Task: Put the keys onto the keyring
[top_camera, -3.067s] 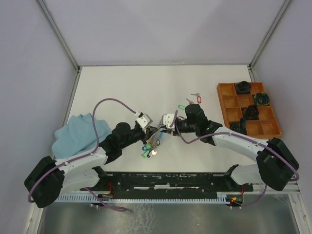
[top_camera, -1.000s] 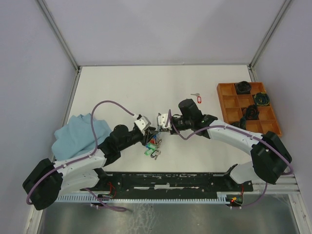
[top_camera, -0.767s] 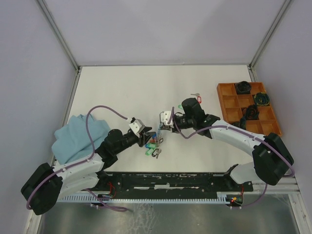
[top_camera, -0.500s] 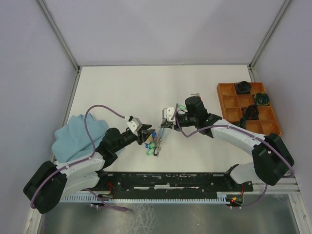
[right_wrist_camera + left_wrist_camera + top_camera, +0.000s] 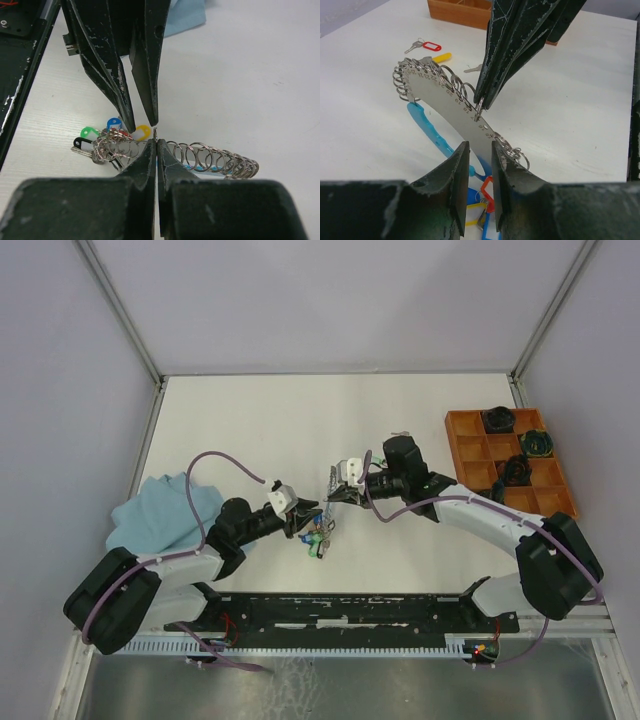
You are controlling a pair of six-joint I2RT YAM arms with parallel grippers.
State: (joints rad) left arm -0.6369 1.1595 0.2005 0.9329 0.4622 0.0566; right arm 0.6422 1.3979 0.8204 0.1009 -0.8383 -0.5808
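- Two grippers meet tip to tip over the table (image 5: 250, 420), a little near of its middle.
- Right gripper (image 5: 156, 148): fingers pressed together, pinching the upper edge of the keyring (image 5: 210, 158) at one of its small rings.
- Left gripper (image 5: 480, 146): fingers (image 5: 122, 95) a little apart, with a narrow gap showing between the tips. They reach the keyring from the left, just beside the right gripper's tip. Whether they touch the metal I cannot tell.
- The keyring is a curved grey strip standing on edge, stamped with numbers. A row of small rings runs along its top, and a blue sleeve (image 5: 427, 125) lies below it.
- Several keys (image 5: 107, 135) bunch at its near end, resting on the table. Green, blue, yellow, black and red tags show.
- One red-tagged key (image 5: 426, 46) and a yellow tag (image 5: 442, 57) lie loose on the table, right of the keyring and apart from it, toward the tray.
- Tray (image 5: 466, 426): orange, at the right edge, with dark coils (image 5: 497, 420) in several compartments.
- A blue cloth (image 5: 160, 512) lies bunched at the left edge, beside the left arm.
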